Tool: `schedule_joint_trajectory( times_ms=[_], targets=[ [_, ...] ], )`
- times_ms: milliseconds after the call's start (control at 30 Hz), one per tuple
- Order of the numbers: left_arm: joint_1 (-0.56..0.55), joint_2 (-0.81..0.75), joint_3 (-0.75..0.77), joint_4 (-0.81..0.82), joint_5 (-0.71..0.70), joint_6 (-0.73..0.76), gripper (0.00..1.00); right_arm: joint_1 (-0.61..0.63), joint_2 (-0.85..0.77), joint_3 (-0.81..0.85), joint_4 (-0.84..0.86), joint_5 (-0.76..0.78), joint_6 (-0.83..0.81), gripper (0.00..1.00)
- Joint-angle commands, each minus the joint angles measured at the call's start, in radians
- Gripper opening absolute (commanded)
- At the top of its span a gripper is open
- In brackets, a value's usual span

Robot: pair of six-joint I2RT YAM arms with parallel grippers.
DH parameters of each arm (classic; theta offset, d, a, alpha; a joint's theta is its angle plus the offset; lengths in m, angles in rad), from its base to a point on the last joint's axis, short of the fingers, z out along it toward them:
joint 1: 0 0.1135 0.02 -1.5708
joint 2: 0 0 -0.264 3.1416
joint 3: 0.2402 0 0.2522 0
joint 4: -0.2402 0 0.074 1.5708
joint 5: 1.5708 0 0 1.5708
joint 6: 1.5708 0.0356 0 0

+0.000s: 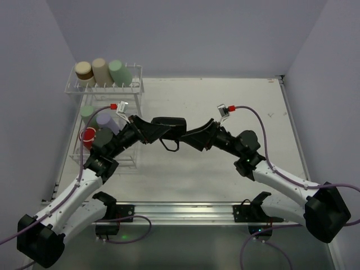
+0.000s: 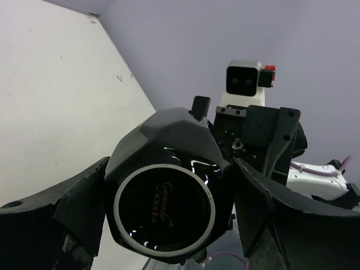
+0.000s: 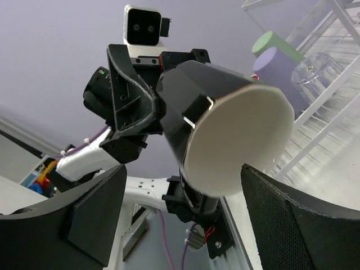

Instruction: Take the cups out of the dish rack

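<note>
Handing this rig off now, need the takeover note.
Left end effector: shut on black cup, mid-air over the table.
Right end effector: open, fingers flanking the cup's mouth, no grip yet.
Rack: brown, beige, green cups on raised shelf; pale green, purple, red, clear cups on base.
Done: black cup out of rack.
Left: likely handoff, set it down, unload the rest.

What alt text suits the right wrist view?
The left gripper holds a black faceted cup, cream inside, mouth toward the camera, between the right gripper's open fingers. Behind: purple cup, green cup and clear glass in a white wire rack.
</note>
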Motion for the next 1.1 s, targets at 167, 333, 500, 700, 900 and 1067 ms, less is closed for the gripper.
schedule_joint_trajectory(
  times_ms=[167, 333, 500, 700, 900, 1067],
  targets=[
    [-0.113, 0.055, 0.013, 0.244, -0.036, -0.045, 0.01, 0.029, 0.033, 0.082, 0.104, -0.004, -0.007, 0.59],
    [-0.125, 0.071, 0.014, 0.252, -0.053, -0.032, 0.30, 0.029, 0.059, 0.053, 0.191, -0.019, 0.052, 0.19],
    [-0.125, 0.011, 0.059, 0.114, -0.112, 0.076, 0.98, 0.026, 0.009, 0.020, 0.162, 0.013, 0.025, 0.00],
    [-0.125, -0.095, 0.229, -0.442, -0.368, 0.458, 1.00, 0.000, -0.085, 0.219, -0.510, 0.118, -0.287, 0.00],
    [-0.125, -0.146, 0.188, -0.744, -0.522, 0.649, 1.00, -0.198, 0.073, 0.538, -1.075, 0.237, -0.590, 0.00],
    [-0.125, -0.179, 0.096, -0.730, -0.487, 0.669, 1.00, -0.356, 0.391, 0.836, -1.396, 0.484, -0.776, 0.00]
  ],
)
